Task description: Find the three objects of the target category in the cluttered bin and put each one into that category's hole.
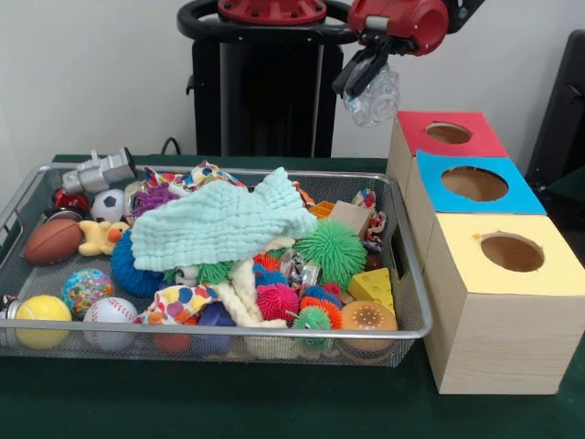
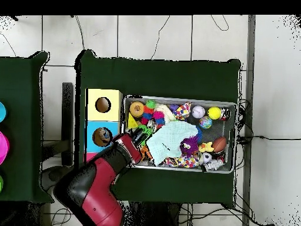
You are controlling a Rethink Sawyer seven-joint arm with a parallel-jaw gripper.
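Gripped in the pincer [image 1: 367,84], up at 1 o'clock in the front view, is a clear crinkly plastic object [image 1: 375,99]; the dark fingers are closed down onto its top, and it hangs below them, above the bin's end next to the boxes. What the clear object is exactly cannot be told. From overhead, the red and black arm [image 2: 97,188] is seen reaching up from 7 o'clock, with the pincer [image 2: 137,139] near the bin's edge next to the boxes.

The bin [image 1: 413,265], a silver wire-mesh basket, is set on the green table [image 1: 274,402] with its long axis running 9 to 3 o'clock in the front view, its short right end just beside the row of boxes. Three boxes are lined up there: red-topped farthest, blue-topped [image 1: 475,183] in the middle, yellow-topped [image 1: 512,251] nearest, each with a round hole.

Inside the bin, a pale mint cloth [image 1: 224,224] is draped over the middle of the heap. A green spiky ball [image 1: 331,251] is seen at its 3 o'clock side, a toy football [image 1: 52,240] at the 9 o'clock end, a baseball [image 1: 110,315] and a yellow ball [image 1: 41,315] at 7 o'clock, and a cheese wedge toy [image 1: 373,288] at 4 o'clock.
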